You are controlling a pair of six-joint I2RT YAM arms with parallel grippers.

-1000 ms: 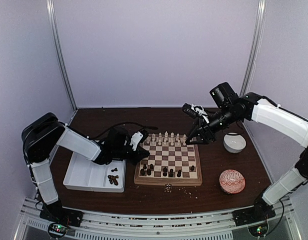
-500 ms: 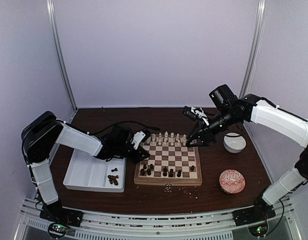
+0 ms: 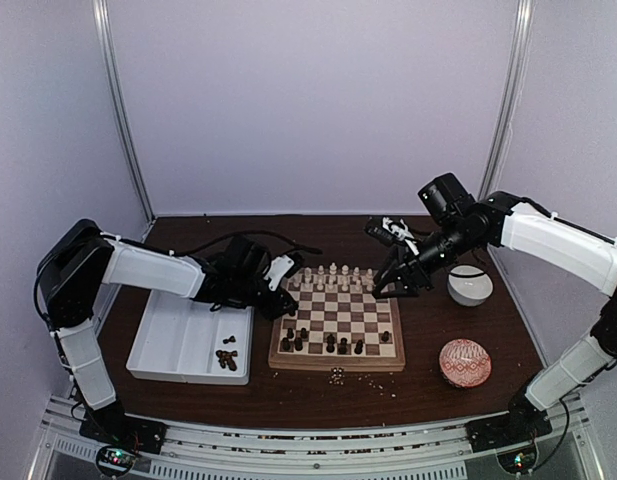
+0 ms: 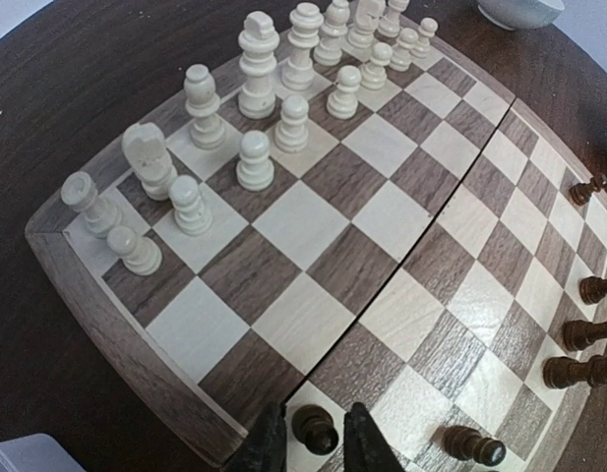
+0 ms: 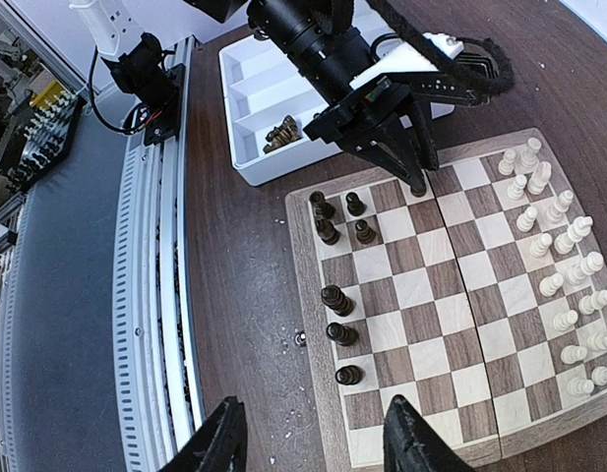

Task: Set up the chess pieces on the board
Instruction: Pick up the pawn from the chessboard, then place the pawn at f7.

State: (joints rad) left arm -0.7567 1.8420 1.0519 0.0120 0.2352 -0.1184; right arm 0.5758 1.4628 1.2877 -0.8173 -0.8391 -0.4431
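The board (image 3: 337, 363) lies mid-table. Cream chess pieces (image 4: 258, 69) fill its two far rows. Several dark chess pieces (image 5: 334, 299) stand on the near rows. My left gripper (image 4: 315, 409) is low over the board's left edge, slightly open. A dark pawn (image 4: 316, 431) stands on a light square between its fingers, with a thin gap on each side. From above, that left gripper (image 3: 286, 304) sits at the board's left side. My right gripper (image 5: 313, 408) hangs half open and empty, above the board's far right corner (image 3: 398, 281).
A white divided tray (image 3: 173, 352) left of the board holds several more dark pieces (image 3: 226, 358). A white bowl (image 3: 470, 287) and a red patterned bowl (image 3: 464, 362) stand to the right. Pale crumbs (image 3: 338, 375) lie by the board's near edge.
My left gripper's jaws have parted from the dark pawn, which now stands free on the board; the left arm has barely moved. The right arm has barely moved.
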